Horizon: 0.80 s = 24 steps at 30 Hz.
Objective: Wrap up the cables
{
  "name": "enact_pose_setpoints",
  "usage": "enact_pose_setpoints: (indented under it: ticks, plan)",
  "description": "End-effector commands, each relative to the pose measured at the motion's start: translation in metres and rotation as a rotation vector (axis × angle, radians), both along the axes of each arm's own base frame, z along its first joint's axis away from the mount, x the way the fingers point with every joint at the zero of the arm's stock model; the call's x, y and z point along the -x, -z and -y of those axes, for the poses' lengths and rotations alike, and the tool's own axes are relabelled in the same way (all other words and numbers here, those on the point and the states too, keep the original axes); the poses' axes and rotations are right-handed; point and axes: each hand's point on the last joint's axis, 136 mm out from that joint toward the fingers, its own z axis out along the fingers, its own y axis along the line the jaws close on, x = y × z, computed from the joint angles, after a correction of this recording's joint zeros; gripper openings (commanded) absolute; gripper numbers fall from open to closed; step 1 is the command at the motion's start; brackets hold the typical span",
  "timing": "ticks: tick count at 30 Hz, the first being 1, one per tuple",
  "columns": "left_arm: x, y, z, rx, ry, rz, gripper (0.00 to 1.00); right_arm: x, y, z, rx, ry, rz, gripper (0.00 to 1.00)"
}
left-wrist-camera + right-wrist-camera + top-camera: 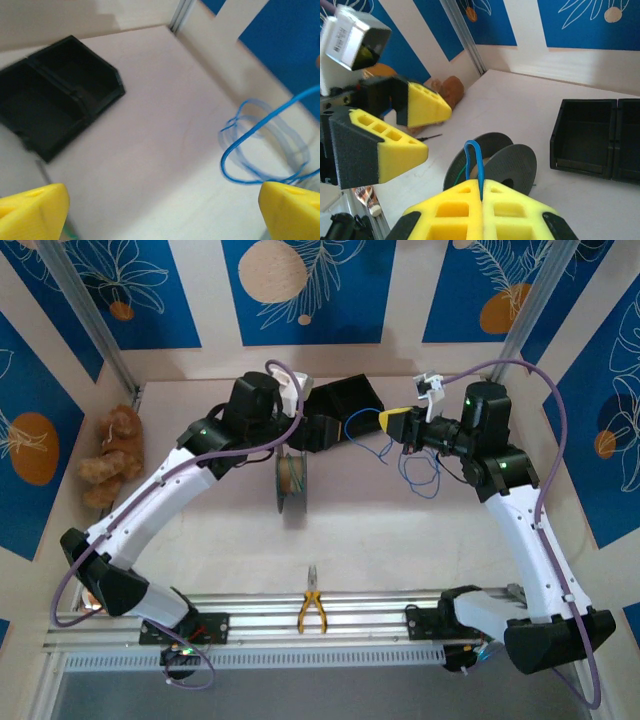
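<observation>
At the near edge, a pair of yellow-handled pliers (311, 610) is laid across the aluminium rail (250, 615) between the two arm bases. Further in, a dark plastic spool with a tan core (290, 480) is stood on its rims on the pale tabletop (380, 540), just in front of the left gripper (162, 210). The yellow foam fingers (35, 207) of that gripper are spread wide apart, and nothing is held between them.

The right gripper (481, 192) is turned towards it from the right (the two are near each other but not touching). Its yellow fingers are pressed together on a thin blue cable (478, 160), which is arched up out of the seam between them. A thin green strand (465, 172) is on the spool behind the fingers. Below the right gripper, the blue cable is seen from above hanging in loose loops over the table; the same loops are blurred in the left wrist view.

Beyond the grippers, a black plastic two-compartment bin (350, 400) is set near the back wall. At the far left, a brown plush toy (110, 455) is propped against the side wall.
</observation>
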Motion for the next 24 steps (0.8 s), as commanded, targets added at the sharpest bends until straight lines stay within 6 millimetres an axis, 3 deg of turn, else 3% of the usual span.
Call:
enact_pose_setpoints:
  ticks: [1,7,13,21,24]
  plan:
    - [0.004,-0.032,0.026,0.311,0.030,-0.077,0.95,0.001,-0.012,-0.003,-0.064,0.013,0.016,0.00]
    - [0.006,-0.018,0.051,0.405,0.065,-0.187,0.87,-0.001,-0.009,-0.005,-0.099,0.039,-0.010,0.00]
    - [0.001,0.002,0.053,0.396,0.032,-0.230,0.74,-0.001,-0.012,-0.004,-0.136,0.064,-0.016,0.00]
    - [0.003,0.027,0.065,0.383,0.033,-0.289,0.69,-0.001,-0.019,-0.003,-0.187,0.083,-0.024,0.00]
    - [0.000,0.034,0.060,0.350,0.006,-0.293,0.61,0.003,-0.021,-0.003,-0.196,0.073,-0.025,0.00]
